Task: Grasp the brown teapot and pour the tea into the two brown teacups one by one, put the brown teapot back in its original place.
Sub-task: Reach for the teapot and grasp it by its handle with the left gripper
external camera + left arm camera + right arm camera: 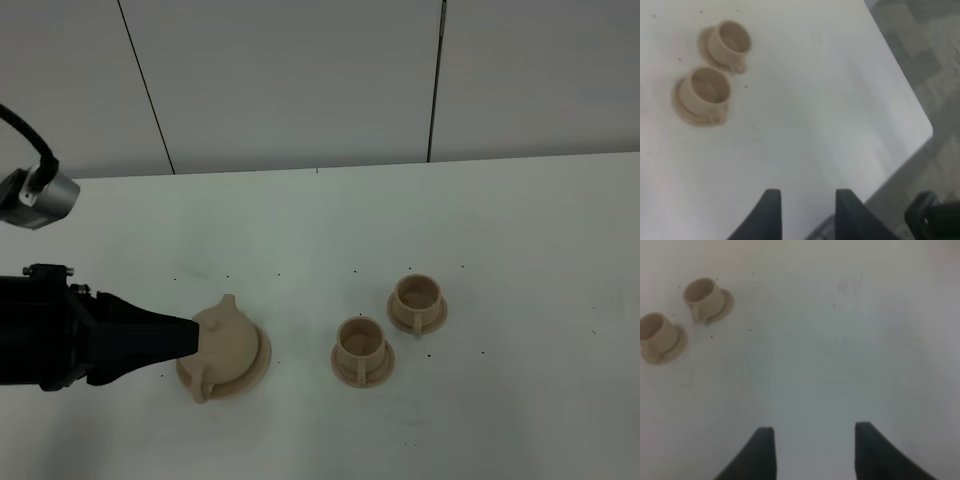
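The brown teapot [225, 343] sits on its flat tan disc [262, 362] at the front left of the table, spout pointing back. My left gripper [188, 336] reaches in from the left, its tip at the teapot's left side. In the left wrist view the gripper [807, 212] is open and empty, and the teapot is out of view. The two brown teacups stand on small saucers right of the teapot, one nearer [362, 348] and one farther [418, 301]. Both show in the left wrist view [705, 91] [730, 42]. My right gripper [815, 450] is open and empty over bare table, out of the exterior view.
The white table [500, 220] runs back to a grey panelled wall. Its edge and corner [927, 131] show in the left wrist view, with grey floor beyond. The cups [702, 297] [657, 334] lie well away from my right gripper.
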